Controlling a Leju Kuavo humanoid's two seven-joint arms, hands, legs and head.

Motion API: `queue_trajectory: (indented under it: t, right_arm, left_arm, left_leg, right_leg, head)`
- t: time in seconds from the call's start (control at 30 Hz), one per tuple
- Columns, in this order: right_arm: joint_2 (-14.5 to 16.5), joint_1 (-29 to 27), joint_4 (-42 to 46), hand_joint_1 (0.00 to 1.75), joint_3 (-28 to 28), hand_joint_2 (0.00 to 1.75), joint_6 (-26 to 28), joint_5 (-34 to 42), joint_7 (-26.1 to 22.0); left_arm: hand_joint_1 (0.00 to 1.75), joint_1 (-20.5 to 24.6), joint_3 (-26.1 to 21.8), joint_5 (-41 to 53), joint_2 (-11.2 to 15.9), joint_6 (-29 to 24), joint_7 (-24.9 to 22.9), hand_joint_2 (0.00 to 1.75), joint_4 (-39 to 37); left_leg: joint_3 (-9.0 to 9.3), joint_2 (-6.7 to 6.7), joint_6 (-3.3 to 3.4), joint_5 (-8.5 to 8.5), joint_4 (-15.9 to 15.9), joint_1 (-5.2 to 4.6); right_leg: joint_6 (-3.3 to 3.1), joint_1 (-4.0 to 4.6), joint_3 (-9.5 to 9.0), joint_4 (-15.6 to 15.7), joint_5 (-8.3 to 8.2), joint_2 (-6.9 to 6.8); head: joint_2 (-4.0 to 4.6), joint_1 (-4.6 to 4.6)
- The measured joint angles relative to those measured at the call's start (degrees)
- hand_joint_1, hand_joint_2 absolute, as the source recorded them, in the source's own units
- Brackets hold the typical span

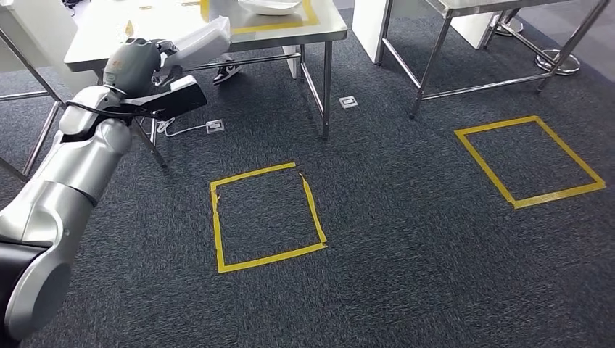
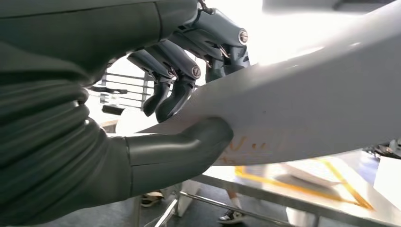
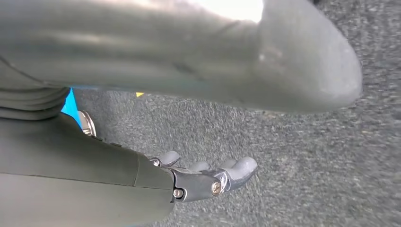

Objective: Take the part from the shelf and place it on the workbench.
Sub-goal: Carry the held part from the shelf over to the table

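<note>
White, stiff-looking part [image 1: 205, 42], probably light, is gripped near its end by the left hand [image 1: 145, 64], just short of the tabletop [image 1: 330, 22]; right hand [image 3: 208, 177] hangs empty.

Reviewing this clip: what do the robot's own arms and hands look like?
The left arm is glossy silver, rounded segments, with a thin black cable near the wrist. The left hand has a pale grey shell with small reddish marking, grey ribbed cover, thick grey thumb, darker screw-jointed fingers. The right hand looks alike.

Head view looks down from high at carpet and workbench [image 1: 304, 29]; wrist views sit close behind each hand
</note>
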State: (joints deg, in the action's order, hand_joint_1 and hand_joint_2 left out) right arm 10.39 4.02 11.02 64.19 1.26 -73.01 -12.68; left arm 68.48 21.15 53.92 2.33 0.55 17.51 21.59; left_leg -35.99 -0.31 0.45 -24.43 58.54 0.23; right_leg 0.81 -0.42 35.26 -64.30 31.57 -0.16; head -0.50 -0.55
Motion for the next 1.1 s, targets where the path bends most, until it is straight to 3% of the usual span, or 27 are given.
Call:
queue_trajectory:
  t: [0.07,0.1,0.13,0.17,0.23,0.3,0.47,0.5,0.57,0.6,0.63,0.67,0.7,0.73,0.8,0.9,0.97,1.03,1.1]
  right_arm:
    - [-0.08,-0.03,0.0,0.0,0.0,0.0,0.01,-0.14,0.06]
    - [-0.12,-0.05,0.0,0.0,0.0,0.0,0.0,-0.21,0.08]
    - [-0.2,-0.07,0.0,0.0,0.0,0.0,-0.01,-0.28,0.09]
    - [-0.28,-0.08,0.0,0.0,0.0,0.0,-0.02,-0.33,0.09]
    - [-0.44,-0.08,0.0,0.0,0.0,0.0,-0.05,-0.45,0.09]
    - [-0.49,-0.05,0.0,0.0,-0.01,0.0,-0.15,-0.62,0.09]
    - [-0.51,-0.01,0.0,0.0,0.0,0.0,-0.29,-0.83,0.09]
    - [-0.51,-0.01,0.0,0.0,0.0,0.0,-0.33,-0.83,0.09]
    - [-0.51,-0.02,0.0,0.0,0.0,0.0,-0.43,-0.83,0.14]
    - [-0.51,-0.04,0.0,0.0,0.0,0.0,-0.5,-0.83,0.18]
    - [-0.51,-0.06,0.0,0.0,0.0,0.0,-0.55,-0.83,0.21]
    - [-0.51,-0.07,0.0,0.0,0.0,0.0,-0.6,-0.83,0.24]
    - [-0.51,-0.07,0.0,0.0,0.0,0.0,-0.63,-0.84,0.25]
    - [-0.5,-0.07,0.0,0.0,0.0,0.0,-0.66,-0.86,0.24]
    - [-0.5,-0.01,0.0,0.0,0.0,0.0,-0.69,-0.89,0.2]
    - [-0.5,0.03,0.0,0.0,0.0,0.0,-0.68,-0.91,0.2]
    - [-0.5,0.06,0.0,0.0,-0.01,0.0,-0.67,-0.93,0.16]
    - [-0.5,0.1,0.0,0.0,-0.02,0.0,-0.66,-0.96,0.11]
    - [-0.5,0.06,0.0,0.0,-0.02,0.0,-0.65,-0.95,0.14]
  left_arm:
    - [1.45,-0.17,-0.01,0.0,0.09,-0.07,-0.07,1.75,-0.05]
    - [1.45,-0.38,-0.01,0.02,0.1,-0.07,-0.07,1.75,-0.08]
    - [1.45,-0.61,-0.01,0.04,0.15,-0.07,-0.07,1.75,-0.1]
    - [1.45,-0.77,-0.01,0.07,0.22,-0.07,-0.07,1.75,-0.11]
    - [1.45,-0.87,-0.01,0.1,0.42,-0.07,-0.08,1.75,-0.1]
    - [1.45,-0.8,-0.01,0.14,0.77,-0.07,-0.13,1.75,-0.09]
    - [1.45,-0.72,-0.01,0.22,1.75,-0.05,-0.27,1.75,0.04]
    - [1.45,-0.68,-0.01,0.22,1.99,-0.05,-0.3,1.75,0.08]
    - [1.45,-0.73,-0.01,0.23,2.34,-0.05,-0.4,1.75,0.04]
    - [1.45,-0.9,-0.01,0.24,2.46,-0.05,-0.49,1.75,0.01]
    - [1.45,-1.1,-0.01,0.29,2.57,-0.05,-0.62,1.75,-0.04]
    - [1.45,-1.26,-0.01,0.38,2.67,-0.05,-0.76,1.75,-0.07]
    - [1.45,-1.33,-0.01,0.48,2.75,-0.05,-0.92,1.75,-0.08]
    - [1.45,-1.33,-0.01,0.6,2.86,-0.05,-1.08,1.75,-0.08]
    - [1.45,-1.21,-0.01,0.75,3.09,-0.06,-1.26,1.75,-0.09]
    - [1.45,-1.28,-0.01,0.93,3.25,-0.06,-1.4,1.75,-0.09]
    - [1.45,-1.28,-0.01,0.96,3.27,-0.07,-1.49,1.75,-0.01]
    - [1.45,-1.17,-0.01,1.03,3.23,-0.07,-1.55,1.75,0.06]
    - [1.45,-1.36,-0.01,1.16,3.08,-0.07,-1.61,1.75,0.03]
  left_leg:
    - [0.21,-0.1,0.34,-0.27,-0.01,0.02]
    - [0.28,-0.22,0.39,-0.45,0.09,0.03]
    - [0.4,-0.37,0.37,-0.67,0.22,0.06]
    - [0.56,-0.53,0.25,-0.93,0.4,0.12]
    - [0.97,-0.73,-0.18,-1.64,0.88,0.23]
    - [1.12,-0.9,-0.84,-2.32,1.32,0.1]
    - [0.71,-0.71,-2.51,-3.61,2.57,0.15]
    - [-0.35,-0.53,-2.8,-4.68,4.79,0.21]
    - [-4.14,-0.28,-3.2,-7.59,12.0,0.29]
    - [-6.11,-0.25,-3.3,-8.46,15.27,0.32]
    - [-7.38,-0.21,-3.32,-8.3,16.95,0.33]
    - [-7.57,-0.16,-3.27,-7.01,16.44,0.35]
    - [-6.57,-0.08,-3.13,-4.72,13.62,0.35]
    - [-4.89,0.07,-2.94,-2.3,9.5,0.34]
    - [-1.64,0.28,-2.4,0.16,2.91,0.05]
    - [-0.52,0.05,-1.23,-0.43,1.05,-0.18]
    - [0.1,-0.09,-0.42,-0.74,0.72,0.03]
    - [0.79,-0.14,0.25,-1.17,0.52,0.14]
    - [1.31,-0.28,0.63,-1.75,0.53,-0.01]
  right_leg:
    - [0.47,-0.14,4.44,-7.51,2.49,0.06]
    - [0.64,-0.22,6.52,-10.49,2.98,0.06]
    - [0.76,-0.3,7.72,-11.53,2.34,0.06]
    - [0.85,-0.38,7.79,-10.28,0.58,0.05]
    - [0.9,-0.57,5.15,-2.86,-4.18,0.06]
    - [0.48,-0.51,2.55,2.87,-6.15,0.16]
    - [-1.54,-0.42,1.17,4.33,-5.54,0.17]
    - [-1.9,-0.54,0.8,4.49,-5.42,0.15]
    - [-2.29,-0.56,0.22,4.53,-4.92,0.16]
    - [-2.34,-0.56,-0.08,4.52,-4.65,0.16]
    - [-2.32,-0.56,-0.42,4.52,-4.35,0.17]
    - [-2.24,-0.56,-0.83,4.51,-4.04,0.17]
    - [-2.11,-0.57,-1.37,4.5,-3.66,0.18]
    - [-1.91,-0.57,-1.89,4.51,-3.24,0.18]
    - [-1.29,-0.44,-2.6,4.53,-2.53,0.21]
    - [-0.36,-0.34,-3.02,4.61,-2.49,0.19]
    - [0.06,-0.36,-2.38,3.06,-2.26,0.17]
    - [0.43,-0.42,0.89,-2.37,-0.43,0.19]
    - [0.67,-0.4,5.78,-9.63,1.99,0.2]
  head:
    - [0.0,0.19]
    - [0.0,0.27]
    - [0.0,0.34]
    - [0.0,0.4]
    - [0.0,0.49]
    - [0.0,0.59]
    - [0.0,0.4]
    - [0.0,0.24]
    - [0.0,-0.04]
    - [0.0,-0.08]
    - [0.0,-0.11]
    - [0.0,-0.15]
    - [0.0,-0.18]
    - [0.0,-0.2]
    - [0.0,-0.23]
    - [0.0,-0.19]
    - [0.0,-0.1]
    - [0.0,0.16]
    - [0.0,0.4]
